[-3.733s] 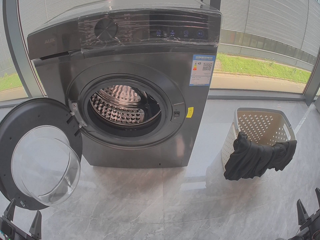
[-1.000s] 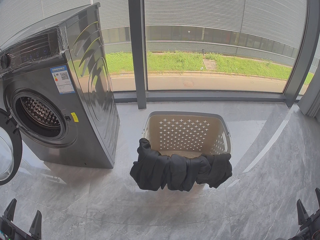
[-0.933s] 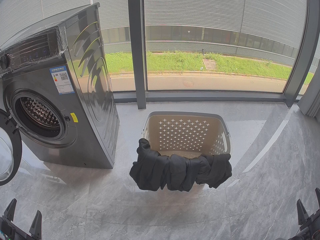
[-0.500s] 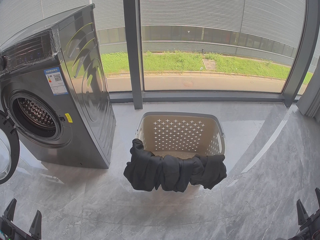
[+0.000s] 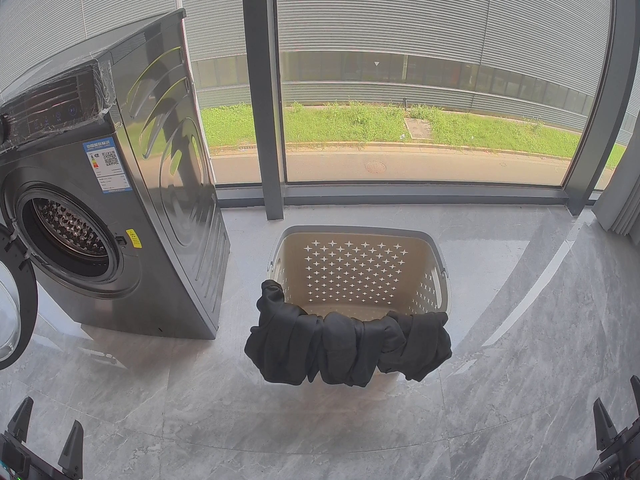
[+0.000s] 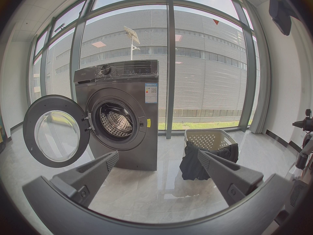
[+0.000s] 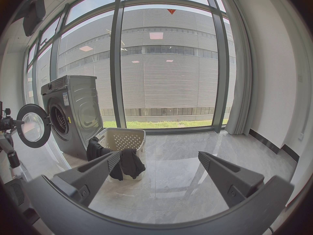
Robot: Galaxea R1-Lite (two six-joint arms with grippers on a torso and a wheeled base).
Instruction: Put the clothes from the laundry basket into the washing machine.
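The head camera looks forward and down from above. Both wrist cameras sit low, well back, facing forward. All three share the washing machine [image 5: 100, 201] and laundry basket [image 5: 361, 233].

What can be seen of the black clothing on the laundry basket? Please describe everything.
The black clothing is soft-looking dark fabric, bunched into folds. It hangs draped over the near rim of the beige laundry basket, mostly down the outer wall, one end rising at the corner nearer the washing machine. It touches the basket; whether its lower edge reaches the floor is unclear. Nothing grips it.
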